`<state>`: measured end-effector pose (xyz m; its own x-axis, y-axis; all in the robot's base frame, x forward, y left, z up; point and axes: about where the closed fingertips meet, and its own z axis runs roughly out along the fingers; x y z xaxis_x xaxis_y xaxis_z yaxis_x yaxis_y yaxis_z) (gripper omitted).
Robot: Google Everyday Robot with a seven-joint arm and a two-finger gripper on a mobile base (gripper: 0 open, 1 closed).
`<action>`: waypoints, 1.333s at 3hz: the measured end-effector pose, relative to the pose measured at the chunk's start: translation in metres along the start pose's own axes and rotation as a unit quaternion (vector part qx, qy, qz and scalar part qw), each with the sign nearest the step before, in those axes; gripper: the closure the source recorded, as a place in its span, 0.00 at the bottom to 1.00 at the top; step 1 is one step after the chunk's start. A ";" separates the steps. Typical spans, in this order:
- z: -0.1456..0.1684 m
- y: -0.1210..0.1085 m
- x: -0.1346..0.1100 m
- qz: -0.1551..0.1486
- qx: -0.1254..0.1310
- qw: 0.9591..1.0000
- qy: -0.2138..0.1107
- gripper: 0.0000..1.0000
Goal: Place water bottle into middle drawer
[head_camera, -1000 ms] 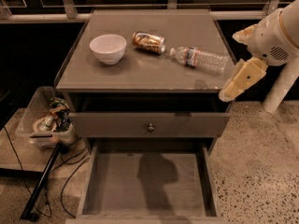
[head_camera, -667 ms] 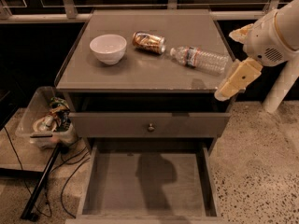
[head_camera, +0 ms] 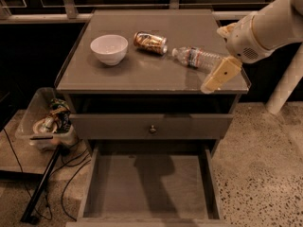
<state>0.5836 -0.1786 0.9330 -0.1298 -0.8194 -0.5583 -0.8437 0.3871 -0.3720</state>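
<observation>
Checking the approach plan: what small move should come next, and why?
Probably ease the gripper in over the water bottle: it lies on its side on the tabletop, the gripper hangs at its base end, and the middle drawer already stands open below.

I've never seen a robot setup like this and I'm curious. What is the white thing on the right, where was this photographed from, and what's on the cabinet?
The white thing is a robot's arm, reaching in from the right. Its cream-coloured tool hangs over the right front corner of the cabinet top, close to the water bottle, and holds nothing that I can see. One camera looks down at the cabinet's front. On top are a white bowl, a gold-brown can and the bottle, both on their sides. Below are a shut drawer front and an open drawer.
</observation>
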 end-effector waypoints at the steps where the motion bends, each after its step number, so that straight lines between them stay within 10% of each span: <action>1: 0.018 -0.018 0.001 -0.001 0.011 1.000 0.002 0.00; 4: 0.039 -0.092 0.023 0.004 0.022 1.000 -0.007 0.00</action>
<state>0.6783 -0.2163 0.9256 -0.1286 -0.8104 -0.5716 -0.8190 0.4118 -0.3996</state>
